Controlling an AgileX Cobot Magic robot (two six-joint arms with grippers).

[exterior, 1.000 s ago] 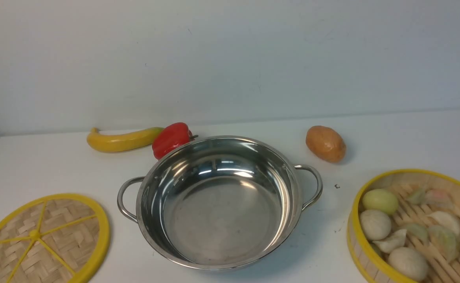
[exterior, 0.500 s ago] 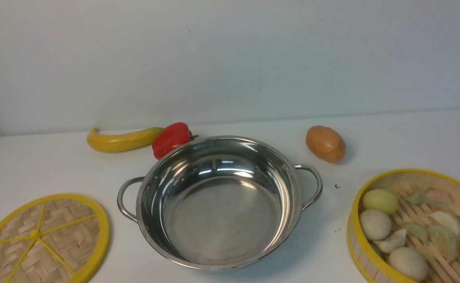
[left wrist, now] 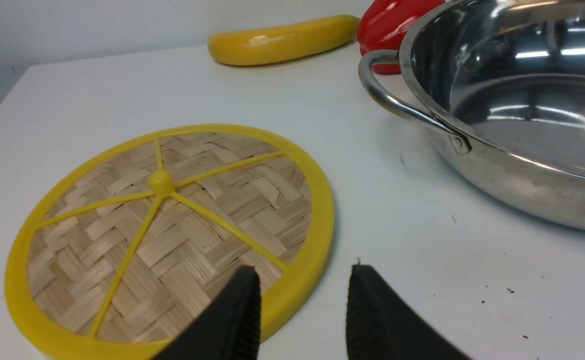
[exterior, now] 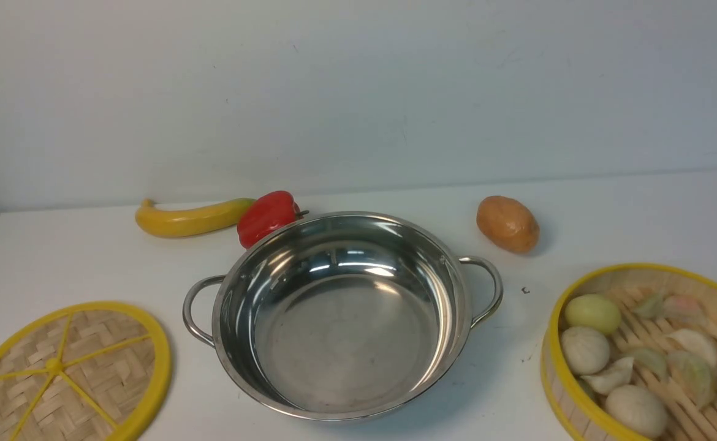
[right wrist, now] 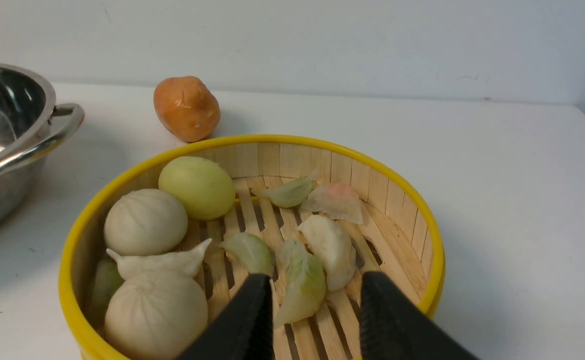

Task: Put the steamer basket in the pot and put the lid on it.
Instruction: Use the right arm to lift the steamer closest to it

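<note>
Right, basket (exterior: 640,267) sits at the lower right of the front frame, flat on the worktop (exterior: 89,263), partly cut by the frame edge, with buns and dumplings inside. Not in the pot yet. Pot (exterior: 346,343) is centre frame and empty. Its right handle is near the basket rim but apart from it. Lid (exterior: 64,373) lies flat at lower left, with the pot between it and the basket.

Right hand (right wrist: 316,282): fingers partly spread, nothing held, hanging over the basket's near side with dumplings showing in the gap. It doesn't touch the rim. Left hand (left wrist: 303,280): also partly spread and empty, at the lid's rim, one finger over the weave and the other over bare worktop.

Key relation: basket lies directly ahead of and under the right hand, so the right arm is nearer by far. The left is at the lid. Basket is round with no long axis, so grip angle is free, and the rim wall is the likely hold. The carry would run toward frame left into the pot. Looks like the very start.

Banana (exterior: 190,218), pepper (exterior: 266,215) and potato (exterior: 507,223) are at the back, off the path.
</note>
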